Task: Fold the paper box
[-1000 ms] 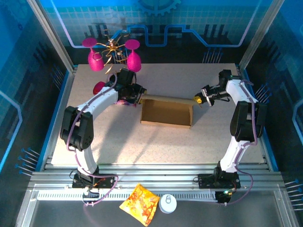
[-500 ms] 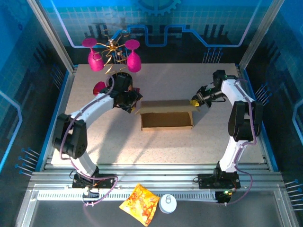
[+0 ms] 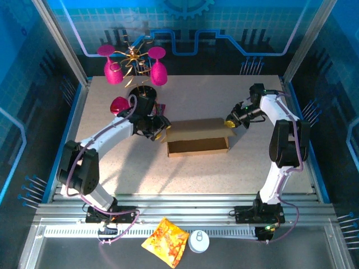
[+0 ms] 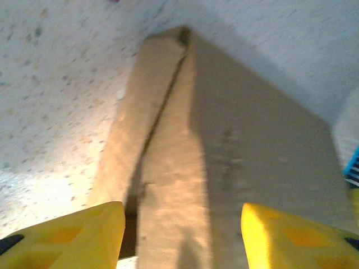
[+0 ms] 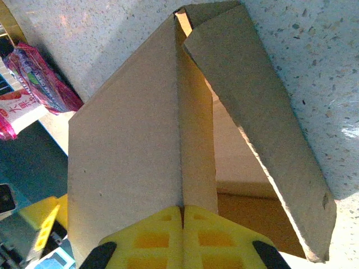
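Note:
The paper box (image 3: 197, 147) lies mid-table as a shallow brown tray, its long lid (image 3: 196, 129) raised from the back wall and leaning forward over it. My left gripper (image 3: 161, 130) sits at the lid's left end. In the left wrist view it (image 4: 180, 238) is open, with the lid (image 4: 185, 185) between its yellow fingers (image 4: 76, 235) and a gap on each side. My right gripper (image 3: 231, 122) is at the lid's right end. In the right wrist view it (image 5: 183, 224) is shut, its tips against the lid's fold (image 5: 180, 129), beside a loose side flap (image 5: 252, 112).
A gold stand with pink goblets (image 3: 134, 61) stands at the back left, one pink goblet (image 3: 119, 104) by the left arm. A purple snack packet (image 5: 33, 84) lies behind the box. An orange snack bag (image 3: 165, 241) and a white disc (image 3: 198, 241) rest on the front rail.
The lid has tipped forward from upright behind the tray and now leans over it. Both grippers have moved nearer with it; the left jaws stand wider than a second ago.

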Controlling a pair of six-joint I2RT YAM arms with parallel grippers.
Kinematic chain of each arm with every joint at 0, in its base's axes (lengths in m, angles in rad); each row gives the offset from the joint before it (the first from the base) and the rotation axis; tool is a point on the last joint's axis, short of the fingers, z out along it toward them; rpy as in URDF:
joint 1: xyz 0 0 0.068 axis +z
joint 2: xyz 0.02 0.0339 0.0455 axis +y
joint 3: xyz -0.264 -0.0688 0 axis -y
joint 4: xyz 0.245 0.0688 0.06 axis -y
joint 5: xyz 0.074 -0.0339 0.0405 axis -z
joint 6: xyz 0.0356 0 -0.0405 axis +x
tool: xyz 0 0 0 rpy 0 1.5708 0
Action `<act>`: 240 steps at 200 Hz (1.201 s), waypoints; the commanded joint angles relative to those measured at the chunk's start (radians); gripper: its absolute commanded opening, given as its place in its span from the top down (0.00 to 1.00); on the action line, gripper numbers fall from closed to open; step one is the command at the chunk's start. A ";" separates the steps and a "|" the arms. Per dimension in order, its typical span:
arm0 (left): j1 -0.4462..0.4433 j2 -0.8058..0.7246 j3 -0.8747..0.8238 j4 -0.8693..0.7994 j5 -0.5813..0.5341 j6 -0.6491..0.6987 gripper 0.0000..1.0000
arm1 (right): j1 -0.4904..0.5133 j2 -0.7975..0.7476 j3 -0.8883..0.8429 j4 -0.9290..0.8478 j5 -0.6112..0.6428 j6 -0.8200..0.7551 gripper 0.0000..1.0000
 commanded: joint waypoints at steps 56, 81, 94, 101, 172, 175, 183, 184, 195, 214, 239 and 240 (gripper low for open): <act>-0.072 0.104 -0.091 0.021 -0.050 0.082 0.46 | 0.012 0.051 0.116 -0.102 0.070 -0.103 0.79; -0.073 0.120 -0.112 0.049 -0.061 0.076 0.48 | -0.002 0.027 0.152 -0.127 0.108 -0.124 0.53; -0.074 0.120 -0.114 0.061 -0.070 0.070 0.49 | -0.016 0.014 0.158 -0.133 0.112 -0.126 0.47; -0.074 0.118 -0.114 0.068 -0.075 0.068 0.50 | -0.024 0.011 0.164 -0.144 0.125 -0.129 0.46; -0.073 0.106 -0.121 0.097 -0.065 0.120 0.60 | -0.080 -0.152 -0.080 0.017 0.148 -0.140 0.41; -0.073 0.107 -0.122 0.096 -0.065 0.120 0.60 | -0.082 -0.161 -0.094 0.031 0.139 -0.135 0.41; -0.072 0.105 -0.127 0.097 -0.065 0.125 0.62 | -0.091 -0.174 -0.126 0.064 0.115 -0.130 0.41; -0.072 0.104 -0.128 0.098 -0.064 0.125 0.63 | -0.091 -0.175 -0.129 0.068 0.112 -0.129 0.41; -0.070 0.101 -0.132 0.102 -0.064 0.130 0.64 | -0.094 -0.178 -0.153 0.097 0.087 -0.131 0.41; -0.064 0.094 -0.138 0.120 -0.048 0.134 0.70 | -0.094 -0.153 -0.166 0.129 0.062 -0.156 0.40; -0.054 0.101 -0.136 0.142 -0.013 0.150 0.77 | -0.100 -0.093 -0.167 0.160 0.046 -0.191 0.35; -0.054 0.102 -0.136 0.141 -0.012 0.150 0.77 | -0.100 -0.092 -0.167 0.161 0.044 -0.193 0.34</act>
